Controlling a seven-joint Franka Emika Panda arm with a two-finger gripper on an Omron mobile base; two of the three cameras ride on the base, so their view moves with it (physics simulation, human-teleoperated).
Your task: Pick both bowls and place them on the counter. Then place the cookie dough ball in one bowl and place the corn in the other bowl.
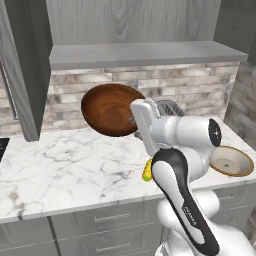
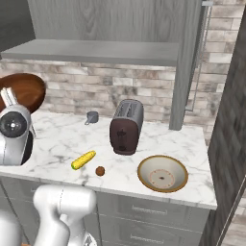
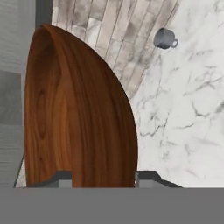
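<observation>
Deep glossy reddish-brown wooden bowl (image 3: 78, 118) pinched at its rim by the two-finger gripper (image 3: 103, 177) (tilted on edge); I'd level it over the white marble counter (image 1: 75, 165) below before releasing.

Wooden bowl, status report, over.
Hand shut on wooden bowl, bowl tilted, held above counter. Tan bowl already down. Corn, dough ball waiting. Nothing below.

Deep glossy wooden bowl (image 1: 111, 108): dark reddish-brown with darker grain bands; shallow wide bowl (image 2: 162, 173): tan rim, cream inside with a faint brown ring; marble counter slab (image 2: 62, 139): white with grey veins; small corn cob (image 2: 83, 160): yellow, greenish end; tiny dough sphere (image 2: 100, 170): brown; small mug (image 2: 92, 117): grey; toaster (image 2: 126, 127): dark brown body, grey top; brick backsplash (image 1: 190, 87): mottled beige and grey; drawer fronts (image 1: 107, 220): grey.
</observation>
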